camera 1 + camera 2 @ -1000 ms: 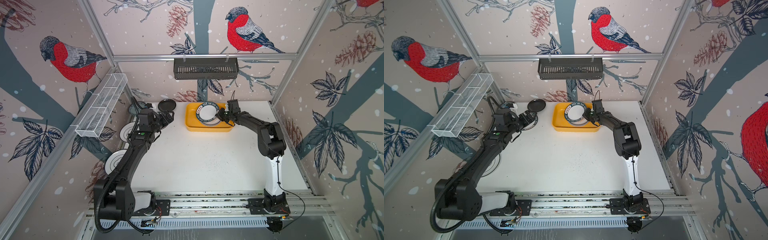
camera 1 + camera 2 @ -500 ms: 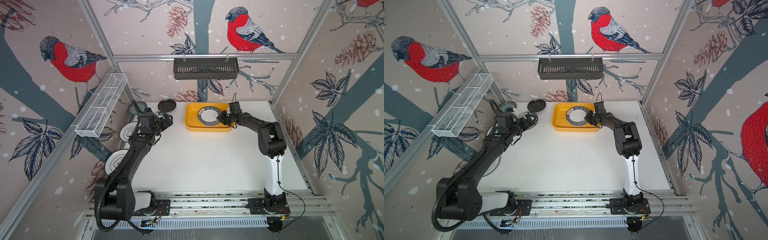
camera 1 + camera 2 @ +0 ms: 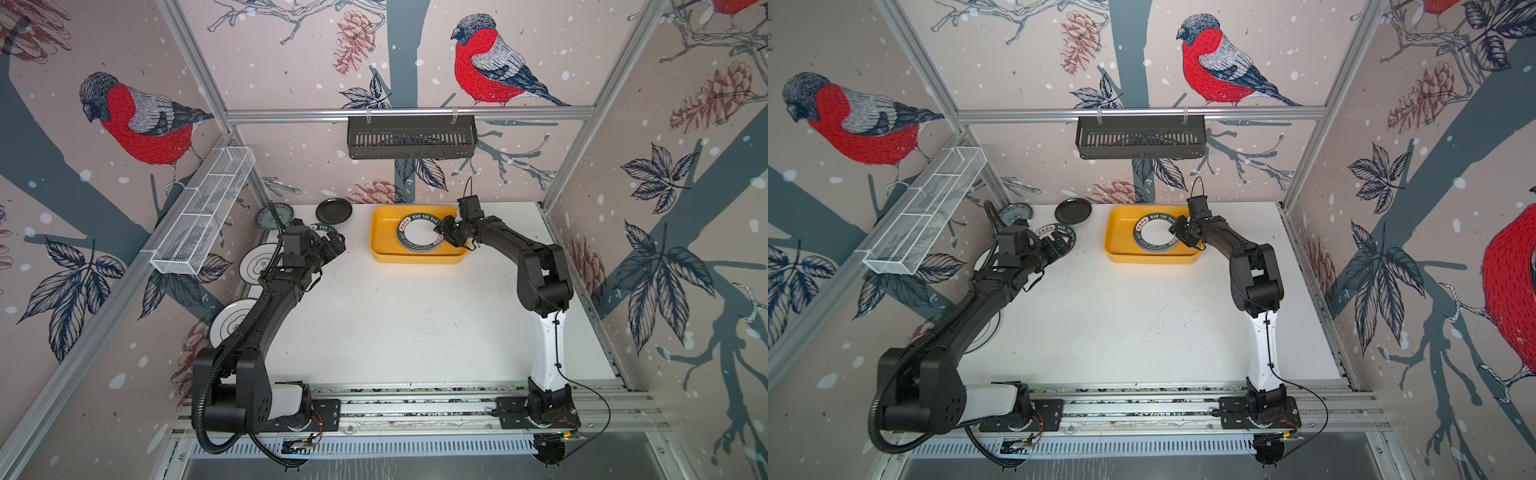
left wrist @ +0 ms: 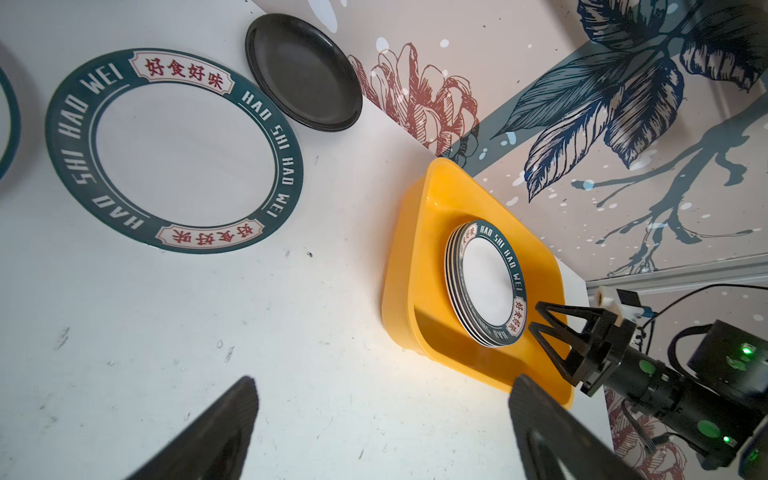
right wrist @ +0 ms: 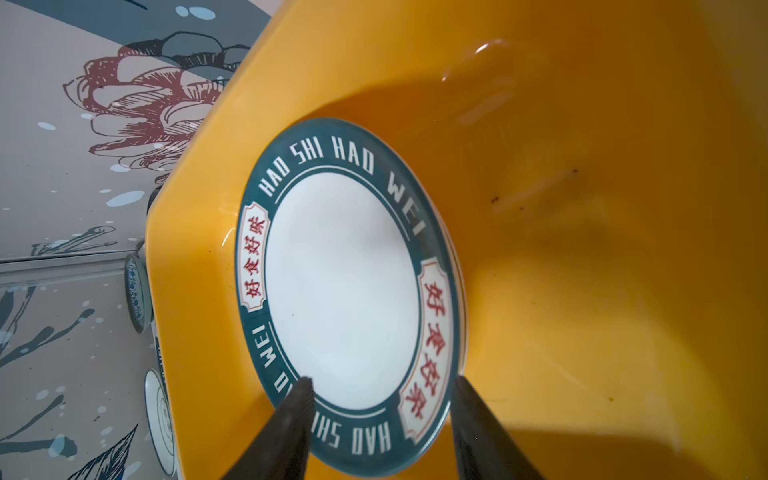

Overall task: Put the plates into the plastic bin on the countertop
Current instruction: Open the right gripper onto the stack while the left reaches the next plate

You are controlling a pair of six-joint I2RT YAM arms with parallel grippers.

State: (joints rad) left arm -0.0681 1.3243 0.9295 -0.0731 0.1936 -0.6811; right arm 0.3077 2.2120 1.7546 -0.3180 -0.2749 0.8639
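REMOTE CELL: I have the right gripper (image 5: 382, 380) low over the yellow plastic bin (image 3: 381, 242), its fingers (image 5: 297, 415) spread to either side of one rim of the top plate (image 5: 340, 291) and gripping nothing. That plate, with its dark rim lettered HAO SHI HAO WEI, lies flat on a stack of plates (image 4: 452, 270) near the middle of the bin. The bin stands against the far edge of the bench (image 3: 395, 324), about midway along it.

My left gripper (image 4: 382, 380) is spread wide and empty over bare bench near the far left corner. Just beyond it a second lettered plate (image 4: 174, 149) lies flat on the bench. The small black plate (image 3: 333, 210) sits just beside that one, at the far edge. The small grey-blue plate (image 3: 274, 215) is in the far left corner itself. In a top view, two white plates (image 3: 254, 262) with dark markings show at the left edge, partly hidden behind the left arm (image 3: 266, 307). I cannot tell whether they rest fully on the bench.
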